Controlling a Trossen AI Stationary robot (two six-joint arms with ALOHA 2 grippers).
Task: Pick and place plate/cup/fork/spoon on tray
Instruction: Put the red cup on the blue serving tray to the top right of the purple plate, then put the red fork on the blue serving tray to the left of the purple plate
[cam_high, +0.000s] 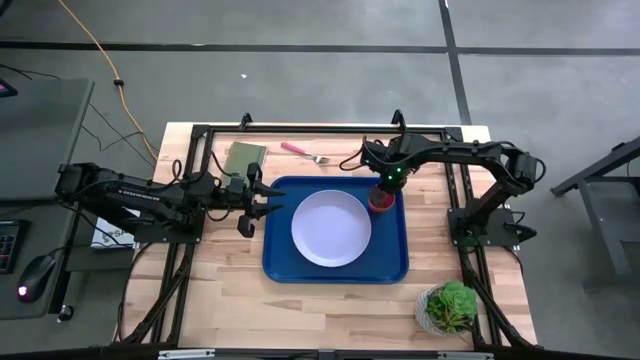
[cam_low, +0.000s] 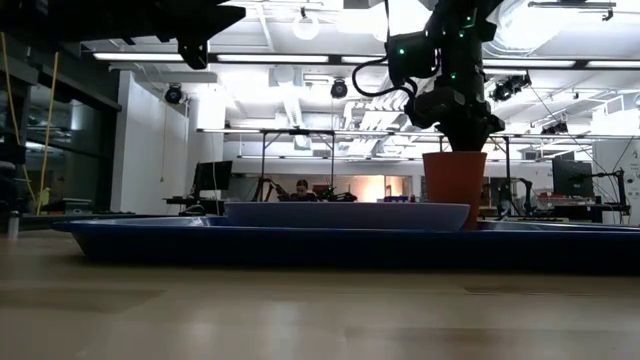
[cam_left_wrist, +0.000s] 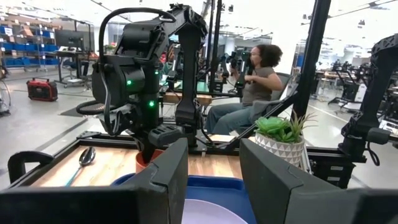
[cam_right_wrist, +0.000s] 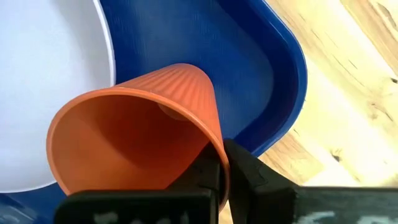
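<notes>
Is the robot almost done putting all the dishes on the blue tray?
About halfway. The plate already lies on the tray. The right gripper is shut on the cup, standing it on the tray beside the plate. The fork is on the table; the spoon too.

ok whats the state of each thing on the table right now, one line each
plate: flat on the tray, nothing on it
cup: upright over the tray's back right corner, rim pinched by the right gripper
tray: flat on the table, holding the plate
fork: lying on the wood behind the tray, untouched
right gripper: shut on the cup's rim
left gripper: open, empty, at the tray's left edge
</notes>
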